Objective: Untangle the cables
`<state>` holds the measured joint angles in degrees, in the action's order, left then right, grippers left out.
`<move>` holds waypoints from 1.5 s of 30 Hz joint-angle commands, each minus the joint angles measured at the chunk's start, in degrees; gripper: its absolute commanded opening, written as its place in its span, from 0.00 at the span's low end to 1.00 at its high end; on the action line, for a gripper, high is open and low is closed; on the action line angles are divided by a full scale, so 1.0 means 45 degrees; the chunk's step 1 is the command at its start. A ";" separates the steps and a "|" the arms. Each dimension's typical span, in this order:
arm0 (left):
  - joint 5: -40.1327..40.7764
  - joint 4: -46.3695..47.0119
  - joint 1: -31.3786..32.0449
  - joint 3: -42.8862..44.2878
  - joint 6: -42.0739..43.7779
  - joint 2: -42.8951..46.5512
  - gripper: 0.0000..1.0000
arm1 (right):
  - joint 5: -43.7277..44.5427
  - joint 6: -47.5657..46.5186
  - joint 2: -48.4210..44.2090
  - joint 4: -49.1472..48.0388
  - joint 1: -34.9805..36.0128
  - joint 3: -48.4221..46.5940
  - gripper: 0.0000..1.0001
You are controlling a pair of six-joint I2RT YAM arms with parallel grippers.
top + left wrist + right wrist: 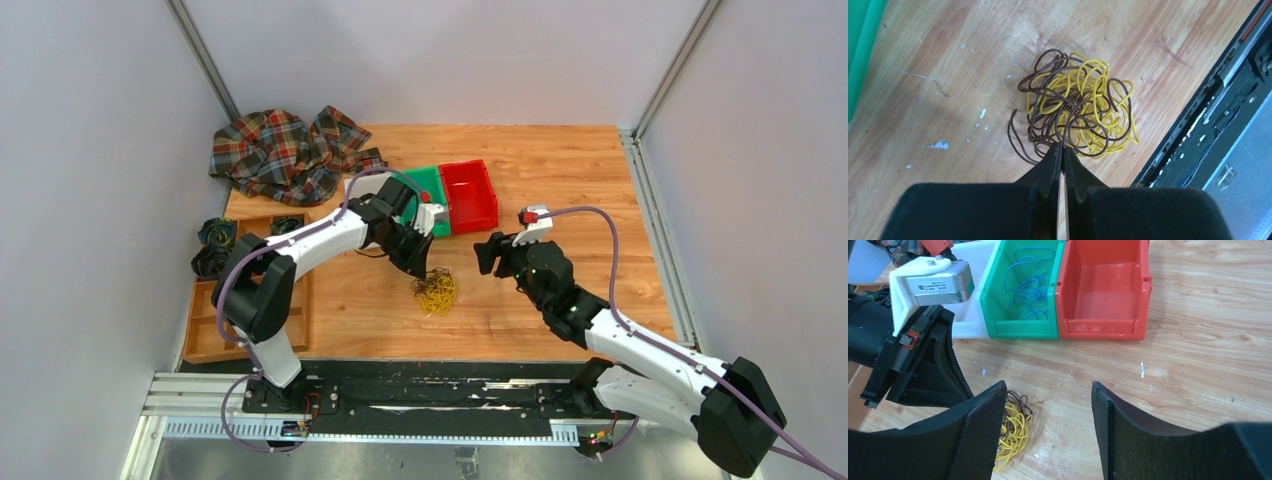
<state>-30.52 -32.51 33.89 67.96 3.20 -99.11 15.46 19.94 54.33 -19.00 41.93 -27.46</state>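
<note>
Yellow/brown cables [1078, 110] tangled mid-worktop [560, 180], 6 o'clock of green bin [432, 183]. L claw [1063, 149] pressed together on brown strand at tangle's 11 o'clock edge. R claw [1048, 390] spread, empty. I judge them light, springy, snag-prone; best to grab single outer loops.

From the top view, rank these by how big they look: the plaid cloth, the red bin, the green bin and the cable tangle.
1. plaid cloth
2. red bin; the green bin looks similar, but the left arm hides part of it, so those two stay unranked
3. cable tangle
</note>
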 commanded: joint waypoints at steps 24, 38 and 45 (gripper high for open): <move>-0.0247 -0.3873 0.0413 0.4608 0.1292 0.3257 0.01 | -0.4136 -0.1115 0.1908 -0.1645 0.1005 -0.2200 0.78; -0.0815 -0.5474 0.0516 0.8232 0.2480 0.4061 0.01 | -0.3650 -0.0907 0.4383 -0.1914 0.1081 -0.3835 0.71; -0.1229 -0.5470 0.0516 1.0815 0.2506 0.3846 0.00 | -0.3645 -0.0309 0.5560 -0.2167 0.1134 -0.4028 0.64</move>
<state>-32.88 -56.66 35.83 110.65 13.69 -82.00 -1.89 16.49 77.19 -27.22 45.41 -43.66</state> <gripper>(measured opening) 0.015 0.655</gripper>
